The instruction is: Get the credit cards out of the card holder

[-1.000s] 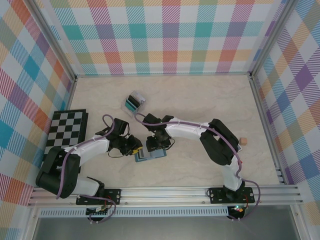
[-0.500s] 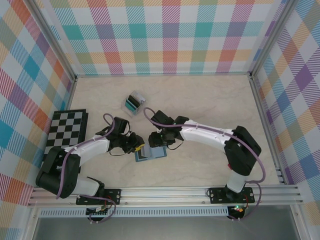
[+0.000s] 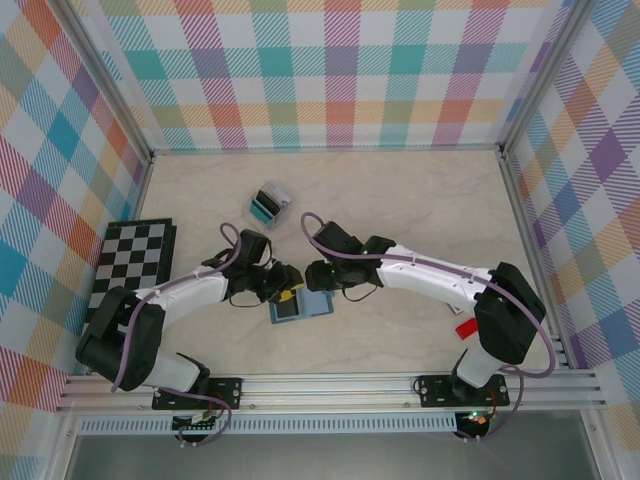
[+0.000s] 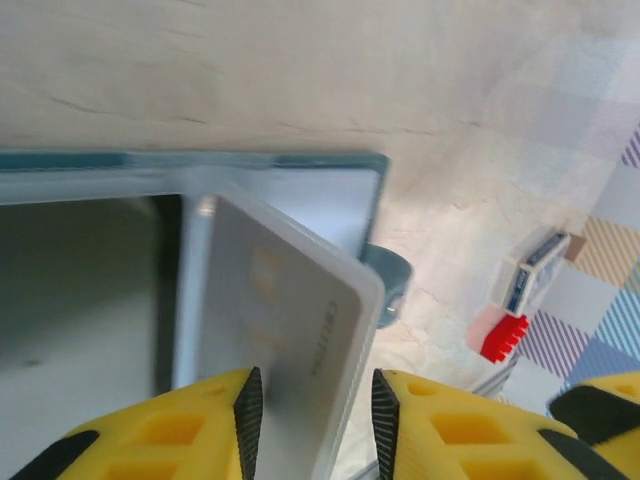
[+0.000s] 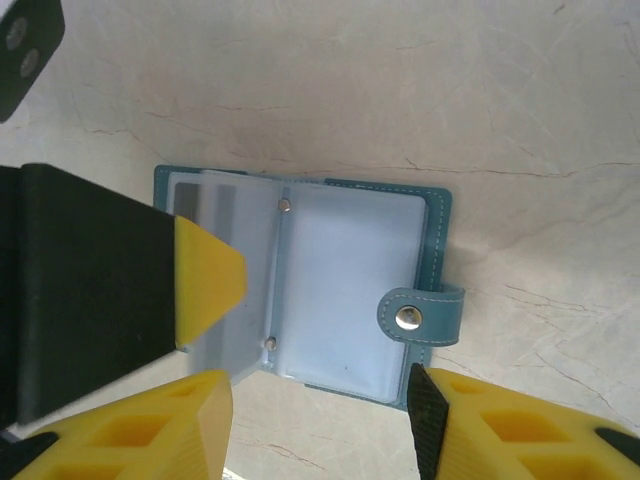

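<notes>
One teal card holder [image 5: 350, 290] is laid open on the counter [image 5: 420, 90], with two panels shown. One grey card [image 4: 280, 310] is seen between the fingers of the left tool [image 4: 310, 395]; whether it is pinched cannot be told. The right tool [image 5: 318, 385] is held spread over the holder's edge.

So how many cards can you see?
2: a silvery card poking out of the card holder, between the fingers of the left gripper, and a dark one lying in the holder. More may be hidden inside.
</notes>
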Tool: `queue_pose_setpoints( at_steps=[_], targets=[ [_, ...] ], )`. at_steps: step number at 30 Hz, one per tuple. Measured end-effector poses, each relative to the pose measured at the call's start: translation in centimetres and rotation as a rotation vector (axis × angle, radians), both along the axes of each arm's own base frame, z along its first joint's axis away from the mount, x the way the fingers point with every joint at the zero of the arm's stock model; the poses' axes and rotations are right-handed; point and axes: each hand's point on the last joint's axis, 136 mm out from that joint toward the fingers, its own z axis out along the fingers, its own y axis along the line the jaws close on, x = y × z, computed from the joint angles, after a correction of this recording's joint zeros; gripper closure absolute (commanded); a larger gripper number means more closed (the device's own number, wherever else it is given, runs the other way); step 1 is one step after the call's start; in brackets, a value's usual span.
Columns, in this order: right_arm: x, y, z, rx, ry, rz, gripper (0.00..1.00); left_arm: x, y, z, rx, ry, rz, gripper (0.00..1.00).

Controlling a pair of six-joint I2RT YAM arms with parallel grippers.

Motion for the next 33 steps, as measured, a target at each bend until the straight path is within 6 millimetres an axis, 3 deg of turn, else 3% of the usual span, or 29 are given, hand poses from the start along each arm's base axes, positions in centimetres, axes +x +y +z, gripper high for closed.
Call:
queue_pose_setpoints(
  at_steps=[4,8,12,18,27,33],
  targets=[
    [0.0,-0.8,-0.1,-0.008,-0.006,-0.026,0.48,0.2,-1.5,0.2,-0.023,-0.001,-0.021,0.55],
    [0.0,-1.4,0.5,-0.003,-0.022,-0.045,0.48,0.3,-1.6,-0.1,-0.013,0.011,-0.021,0.54],
    [0.0,-1.5,0.8,0.004,-0.031,-0.048,0.49,0.9,-1.3,0.5,-0.01,0.003,-0.01,0.54],
    [-0.4,-1.1,0.6,0.012,-0.009,-0.018,0.58,1.7,0.7,0.5,0.028,-0.008,0.042,0.64],
    [-0.1,1.9,-2.6,-0.028,0.095,0.058,0.82,-0.1,2.7,-1.9,0.055,0.049,0.099,0.77],
    [-0.3,2.4,-5.0,-0.076,0.156,0.071,0.86,0.4,2.2,-1.8,0.026,0.039,0.095,0.79]
  ],
)
